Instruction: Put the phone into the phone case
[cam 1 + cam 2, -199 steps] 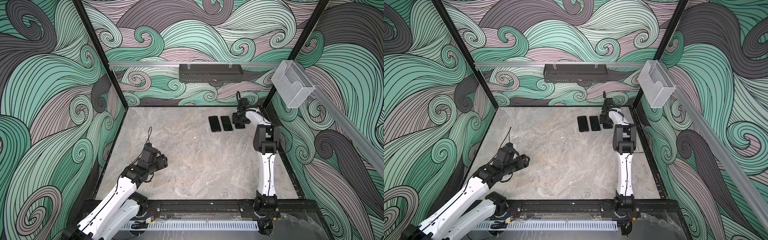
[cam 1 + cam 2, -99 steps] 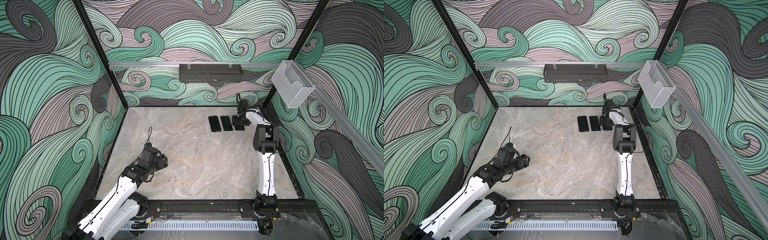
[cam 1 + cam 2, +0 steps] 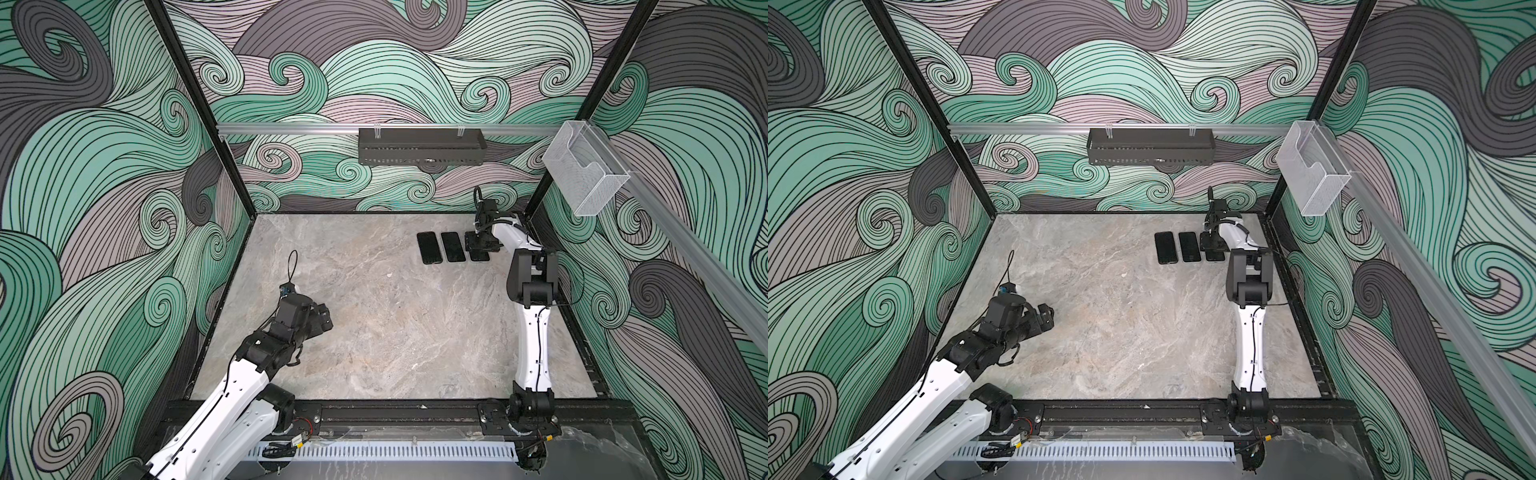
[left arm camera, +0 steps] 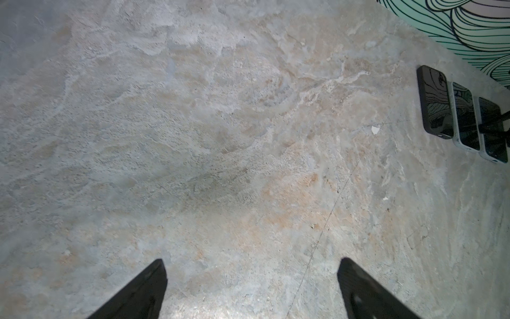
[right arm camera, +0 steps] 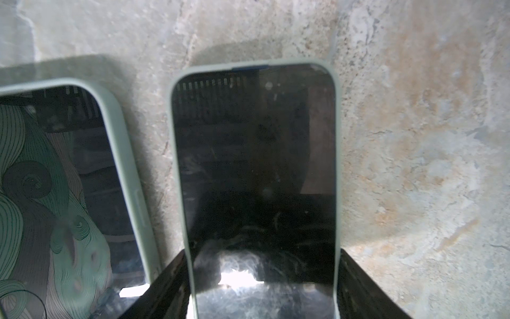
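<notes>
In both top views the phone (image 3: 479, 256) lies flat at about one o'clock on the bench (image 3: 395, 332). It ends a tidy row, with a second phone (image 3: 452, 246) just beside it and a third phone (image 3: 429, 247) beyond, toward nine o'clock. The row looks like a parking spot for finished pieces, out of the working middle. The right gripper (image 3: 481, 245) hangs directly over the end phone, its arm stretched far back to reach it. The left gripper (image 3: 322, 320) sits near eight o'clock, well apart, probably parked so as not to crowd the other arm. The left wrist view shows the left gripper (image 4: 251, 261) spread wide over bare bench, with nothing between its fingers. The right wrist view shows the phone (image 5: 254, 154) already seated in a pale green phone case (image 5: 337, 165). The right gripper (image 5: 262, 252) straddles its long sides, fingers right against the rim, but I cannot tell whether they pinch or merely flank it. By my judgement the fitting is done and only letting go is left.
</notes>
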Robot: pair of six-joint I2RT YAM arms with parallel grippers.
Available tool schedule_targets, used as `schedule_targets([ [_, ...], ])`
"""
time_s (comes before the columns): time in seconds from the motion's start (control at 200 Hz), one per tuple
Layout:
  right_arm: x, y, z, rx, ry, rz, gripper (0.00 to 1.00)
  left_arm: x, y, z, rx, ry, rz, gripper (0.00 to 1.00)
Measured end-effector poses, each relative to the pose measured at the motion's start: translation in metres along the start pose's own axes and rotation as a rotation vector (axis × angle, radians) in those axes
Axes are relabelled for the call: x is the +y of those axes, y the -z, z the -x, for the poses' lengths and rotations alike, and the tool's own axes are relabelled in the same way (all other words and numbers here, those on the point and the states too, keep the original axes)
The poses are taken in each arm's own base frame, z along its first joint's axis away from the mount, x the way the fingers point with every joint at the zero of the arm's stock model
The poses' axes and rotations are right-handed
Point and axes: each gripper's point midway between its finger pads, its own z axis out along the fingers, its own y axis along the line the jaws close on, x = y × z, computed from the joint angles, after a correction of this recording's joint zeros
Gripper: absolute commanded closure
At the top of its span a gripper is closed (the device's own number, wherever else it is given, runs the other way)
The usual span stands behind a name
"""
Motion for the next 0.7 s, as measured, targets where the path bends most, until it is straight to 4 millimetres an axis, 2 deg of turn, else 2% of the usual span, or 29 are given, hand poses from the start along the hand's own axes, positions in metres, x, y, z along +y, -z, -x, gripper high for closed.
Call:
schedule_targets([
  [0.07,0.001,0.000,0.000,0.000,-0.003,0.003,0.16,0.005,-0.002,0.005,-0.019,-0.006,0.028,0.01],
  [0.165,0.000,0.002,0.001,-0.003,-0.004,0.003,0.12,0.009,-0.005,0.014,-0.037,-0.012,0.067,0.01],
  [0.285,0.000,0.007,0.003,-0.012,-0.005,0.003,0.10,0.008,-0.010,0.030,-0.053,-0.025,0.100,0.01],
  [0.39,0.000,0.020,0.006,-0.030,-0.006,0.012,0.10,0.009,-0.016,0.045,-0.081,-0.044,0.131,0.02],
  [0.56,0.005,0.061,-0.002,-0.083,-0.016,0.074,0.01,0.030,-0.029,0.069,-0.136,-0.081,0.253,0.01],
  [0.7,0.008,0.113,-0.017,-0.200,-0.030,0.128,0.01,0.051,-0.038,0.086,-0.194,-0.091,0.330,0.01],
])
